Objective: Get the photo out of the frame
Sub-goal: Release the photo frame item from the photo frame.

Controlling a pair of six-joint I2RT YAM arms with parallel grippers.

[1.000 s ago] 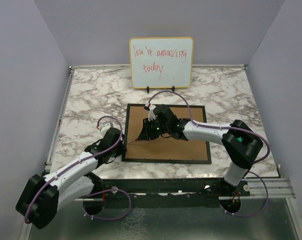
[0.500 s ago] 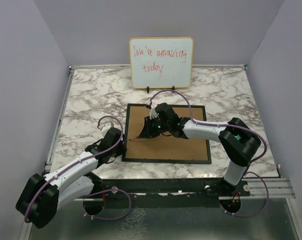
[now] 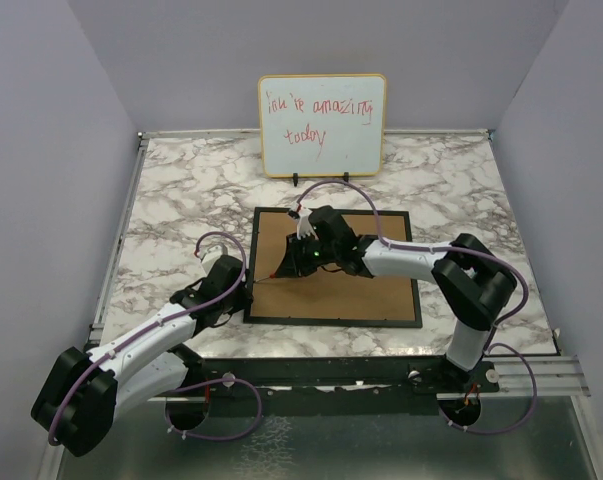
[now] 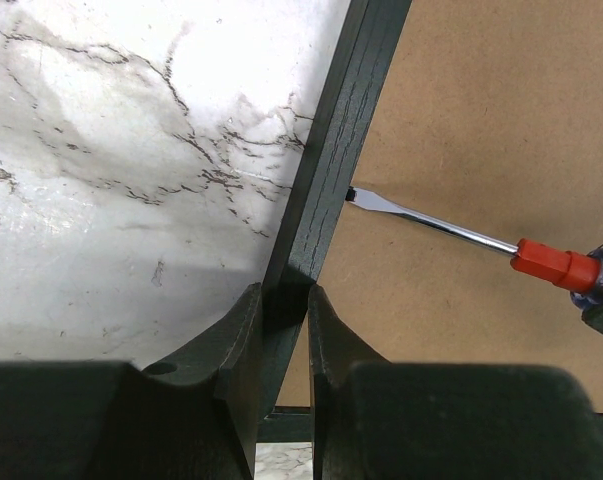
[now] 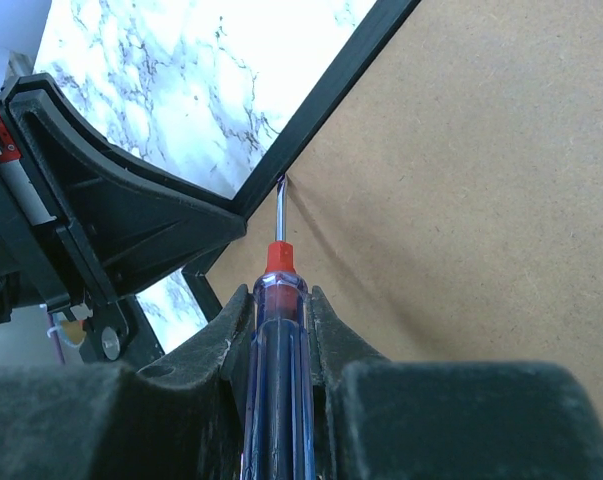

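Plainly, the right gripper [image 5: 279, 300] is clamped on a screwdriver [image 5: 278, 330]. Its two fingers press either side of the clear blue handle, just behind the red collar. The flat blade tip sits at the seam where the brown back panel [image 3: 361, 290] meets the inner edge of the frame's left rail. Whether the tip is wedged under the rail or only touching it is hard to tell.

The left gripper [image 4: 284, 300] is closed on that same rail close to the near-left corner, one finger on the outer side and one on the panel side.

The frame [image 3: 331, 321] lies flat and back-up on the marble table [image 3: 181, 200], about the middle of it. The photo is not visible in any view.

Behind the frame, a whiteboard [image 3: 323, 125] stands upright with red handwriting that appears to read "You're amazing today". No brand marks are legible on the screwdriver.
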